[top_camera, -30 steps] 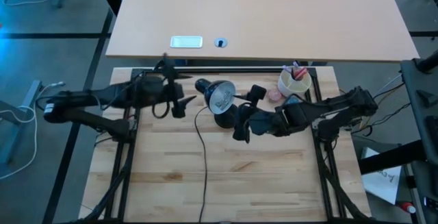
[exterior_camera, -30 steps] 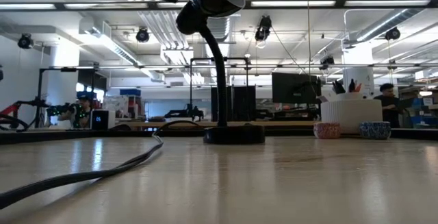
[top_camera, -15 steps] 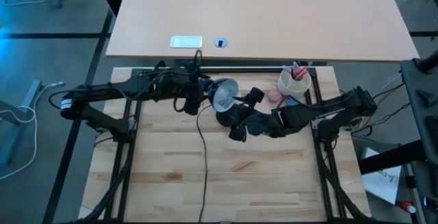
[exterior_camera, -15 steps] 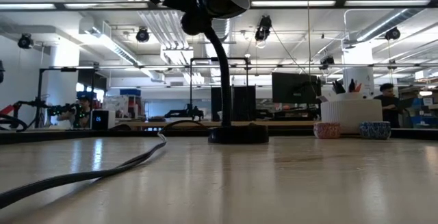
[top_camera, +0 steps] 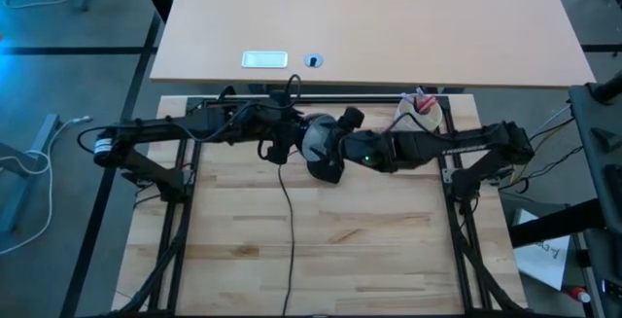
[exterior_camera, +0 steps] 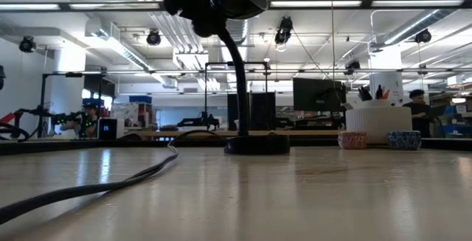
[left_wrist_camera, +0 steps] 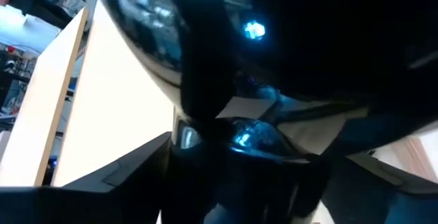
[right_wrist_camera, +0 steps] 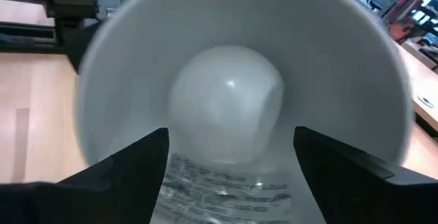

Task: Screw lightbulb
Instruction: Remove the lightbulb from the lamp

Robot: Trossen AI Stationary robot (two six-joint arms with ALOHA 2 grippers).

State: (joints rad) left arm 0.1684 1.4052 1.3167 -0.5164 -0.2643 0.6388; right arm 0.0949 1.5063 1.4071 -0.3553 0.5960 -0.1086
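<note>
both my arms have closed in on the desk lamp (top_camera: 321, 153) since a second ago: then my left gripper (top_camera: 277, 143) hung off to the lamp's left and my right gripper (top_camera: 335, 146) sat nearer the worktop's middle, to the lamp's right. now they meet at the shade (top_camera: 316, 138), near the far edge of the wooden worktop (top_camera: 321, 250), left gripper against its back, right gripper at its mouth. the lamp's base has shifted slightly toward the right too.

my right wrist view gives what no other view does: the lightbulb (right_wrist_camera: 226, 104), a matte white globe, sits deep in the centre of the shade's bowl (right_wrist_camera: 356, 66), and my two right fingers (right_wrist_camera: 137, 162) stand wide apart on either side of it, not touching it, jaws open. from overhead the bulb is hidden by my right arm.

my left wrist view is nearly filled by the shade's shiny dark outer surface (left_wrist_camera: 157, 32) and the lamp neck; my left jaws stand wide there, though whether they press the shade i cannot tell.

the low view shows the lamp's black stem (exterior_camera: 237, 86) rising from its base (exterior_camera: 257, 145), the power cord (exterior_camera: 96, 186) trailing toward the near edge, and a white cup (exterior_camera: 377, 123) toward the far right corner.
</note>
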